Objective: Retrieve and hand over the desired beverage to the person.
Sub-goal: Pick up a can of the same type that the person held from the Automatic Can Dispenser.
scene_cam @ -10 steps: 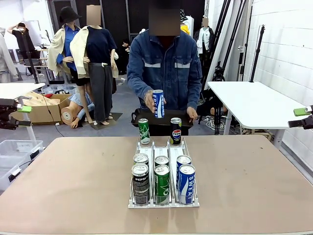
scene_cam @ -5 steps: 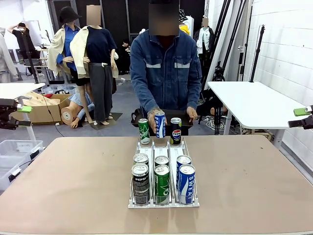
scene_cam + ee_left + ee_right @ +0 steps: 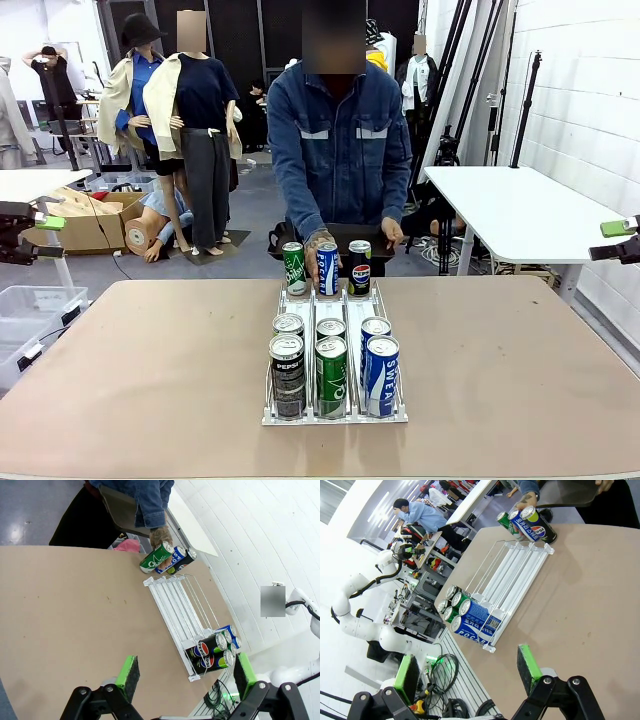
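The person in the blue denim jacket stands at the far side of the table, one hand wrapped around an upright blue can at the far end of the middle lane of a white wire rack. Whether that can already rests on the rack cannot be told. A green can stands just beside it on one side and a black cola can on the other, each at the far end of an outer lane. The person's other hand holds a dark tray at waist height behind the three cans. At the near end of the rack six cans stand in two rows of three: black, green and blue across the front, with a matching can behind each. The left gripper hangs above the robot's side of the table with its green-padded fingers spread wide and nothing between them. The right gripper is likewise spread wide and empty, well apart from the rack and every can.
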`<action>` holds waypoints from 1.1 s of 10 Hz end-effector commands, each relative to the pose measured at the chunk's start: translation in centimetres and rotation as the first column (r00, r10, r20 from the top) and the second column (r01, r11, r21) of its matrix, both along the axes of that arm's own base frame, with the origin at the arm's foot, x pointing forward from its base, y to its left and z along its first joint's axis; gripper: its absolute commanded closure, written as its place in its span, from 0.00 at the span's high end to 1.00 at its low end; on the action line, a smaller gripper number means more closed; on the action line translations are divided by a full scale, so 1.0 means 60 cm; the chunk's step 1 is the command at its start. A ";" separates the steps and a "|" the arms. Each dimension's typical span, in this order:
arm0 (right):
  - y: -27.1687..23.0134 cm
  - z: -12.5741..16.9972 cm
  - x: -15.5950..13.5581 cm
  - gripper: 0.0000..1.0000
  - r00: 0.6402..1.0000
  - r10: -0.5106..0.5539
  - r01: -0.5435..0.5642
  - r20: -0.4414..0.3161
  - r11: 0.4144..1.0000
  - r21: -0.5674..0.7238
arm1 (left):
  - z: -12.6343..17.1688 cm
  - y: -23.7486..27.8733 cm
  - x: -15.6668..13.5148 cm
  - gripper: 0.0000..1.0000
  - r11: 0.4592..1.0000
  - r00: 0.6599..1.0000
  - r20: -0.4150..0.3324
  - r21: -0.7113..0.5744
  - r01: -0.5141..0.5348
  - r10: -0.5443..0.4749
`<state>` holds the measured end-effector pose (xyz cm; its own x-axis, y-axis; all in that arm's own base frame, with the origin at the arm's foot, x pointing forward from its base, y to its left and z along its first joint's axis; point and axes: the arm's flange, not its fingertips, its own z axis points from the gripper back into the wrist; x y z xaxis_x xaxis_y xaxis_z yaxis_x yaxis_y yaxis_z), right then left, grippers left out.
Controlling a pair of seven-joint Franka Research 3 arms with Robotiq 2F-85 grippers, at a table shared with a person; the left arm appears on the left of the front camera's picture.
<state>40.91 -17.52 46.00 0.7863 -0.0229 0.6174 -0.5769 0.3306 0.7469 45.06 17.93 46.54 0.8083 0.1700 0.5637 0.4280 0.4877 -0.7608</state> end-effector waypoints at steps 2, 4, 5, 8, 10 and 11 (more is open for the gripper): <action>0.000 -0.002 -0.002 1.00 1.000 -0.001 0.001 0.000 1.000 0.005 | 0.000 0.002 -0.001 1.00 1.000 1.000 -0.006 0.006 -0.002 0.002; 0.000 -0.002 -0.002 1.00 1.000 -0.001 0.001 0.000 1.000 0.005 | 0.000 0.002 -0.001 1.00 1.000 1.000 -0.006 0.006 -0.002 0.002; 0.000 -0.002 -0.002 1.00 1.000 -0.001 0.001 0.000 1.000 0.005 | 0.000 0.002 -0.001 1.00 1.000 1.000 -0.006 0.006 -0.002 0.002; 0.000 -0.002 -0.002 1.00 1.000 -0.001 0.001 0.000 1.000 0.005 | 0.000 0.002 -0.001 1.00 1.000 1.000 -0.006 0.006 -0.002 0.002; 0.000 -0.002 -0.002 1.00 1.000 -0.001 0.001 0.000 1.000 0.005 | 0.000 0.002 -0.001 1.00 1.000 1.000 -0.006 0.006 -0.002 0.002; 0.000 -0.002 -0.002 1.00 1.000 -0.001 0.001 0.000 1.000 0.005 | 0.000 0.002 -0.001 1.00 1.000 1.000 -0.006 0.006 -0.002 0.002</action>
